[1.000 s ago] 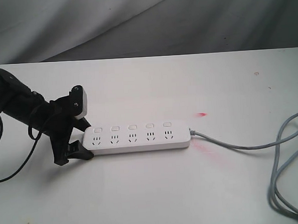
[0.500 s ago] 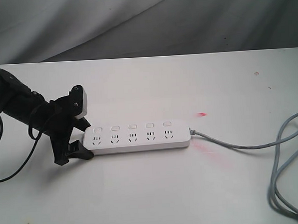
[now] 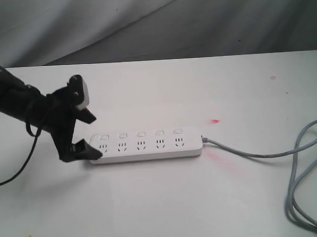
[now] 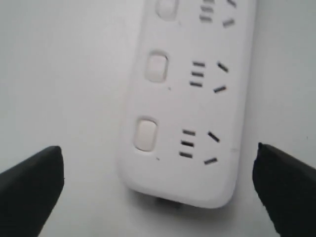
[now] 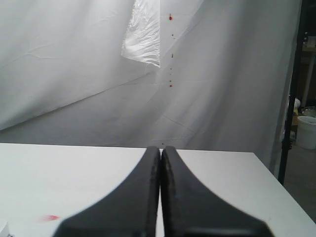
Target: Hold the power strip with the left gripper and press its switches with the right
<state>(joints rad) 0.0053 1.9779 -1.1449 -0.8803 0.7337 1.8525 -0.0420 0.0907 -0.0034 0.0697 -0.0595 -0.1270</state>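
Observation:
The white power strip (image 3: 149, 145) lies flat on the table, its row of switches (image 3: 140, 134) along the far side and its grey cable (image 3: 256, 156) running off to the right. My left gripper (image 3: 95, 136) is open at the strip's left end, one finger (image 3: 86, 116) above the far side, the other (image 3: 86, 151) at the near corner. In the left wrist view the strip's rounded end (image 4: 187, 148) and the switches (image 4: 145, 134) sit between the spread fingers (image 4: 29, 190); no contact shows. My right gripper (image 5: 160, 150) is shut on nothing, out of the exterior view.
The cable loops (image 3: 305, 185) lie at the table's right edge. A small red mark (image 3: 215, 120) sits on the white table (image 3: 152, 204) behind the strip's right end. A grey cloth backdrop (image 3: 196, 21) hangs behind the table.
My left arm has lifted and drawn back a little to the left, so its jaws sit higher at the strip's end. The strip has not moved.

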